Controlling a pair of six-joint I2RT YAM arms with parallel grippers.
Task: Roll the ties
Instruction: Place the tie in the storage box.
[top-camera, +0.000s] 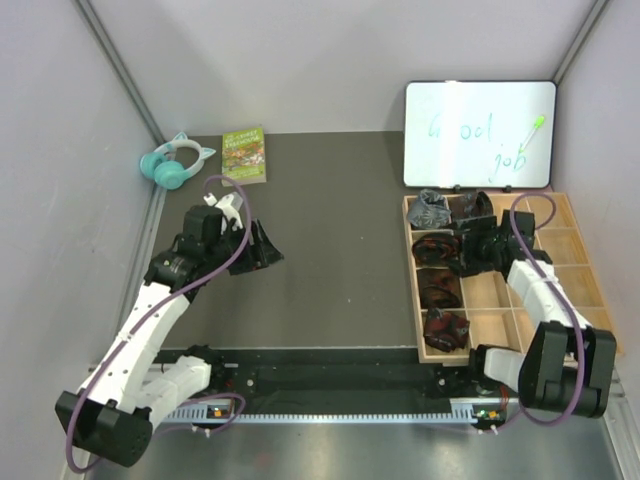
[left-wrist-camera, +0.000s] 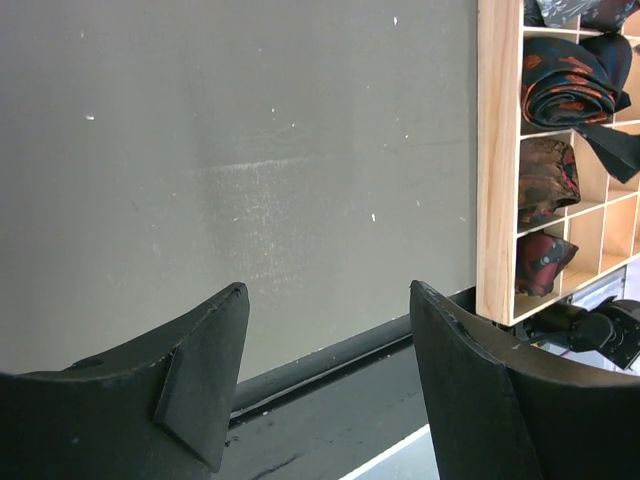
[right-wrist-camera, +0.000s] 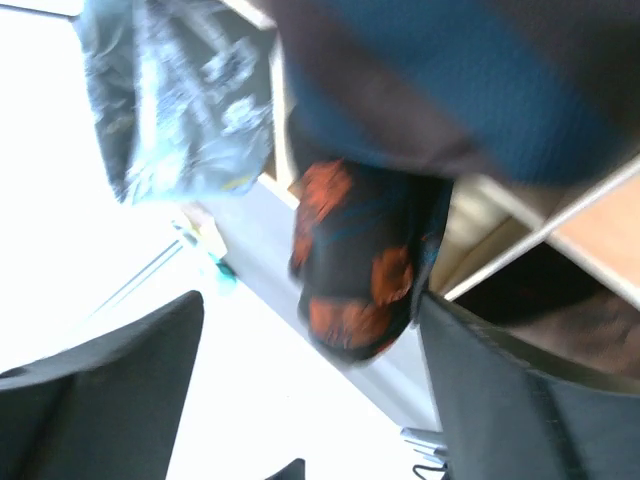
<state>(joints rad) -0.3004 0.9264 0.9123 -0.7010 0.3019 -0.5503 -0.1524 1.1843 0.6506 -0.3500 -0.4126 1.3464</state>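
Rolled ties sit in the left column of a wooden tray (top-camera: 409, 270): a grey one (top-camera: 432, 209), a black one with orange-red blotches (top-camera: 434, 246), a dark brown one (top-camera: 438, 287) and a maroon one (top-camera: 446, 328). My right gripper (top-camera: 463, 247) hovers over the tray's far compartments, open. In the right wrist view the black-and-orange tie (right-wrist-camera: 362, 258) hangs between the spread fingers of the gripper (right-wrist-camera: 310, 300), with the grey tie (right-wrist-camera: 180, 100) beside it; the view is blurred. My left gripper (top-camera: 267, 247) is open and empty over the mat, as the left wrist view (left-wrist-camera: 328, 290) also shows.
A whiteboard (top-camera: 480, 133) stands behind the tray. Teal headphones (top-camera: 176, 161) and a green book (top-camera: 244, 154) lie at the back left. Another dark tie roll (top-camera: 470, 206) sits beside the grey one. The tray's right compartments (top-camera: 565, 245) hold nothing. The tray edge (left-wrist-camera: 496, 160) shows in the left wrist view.
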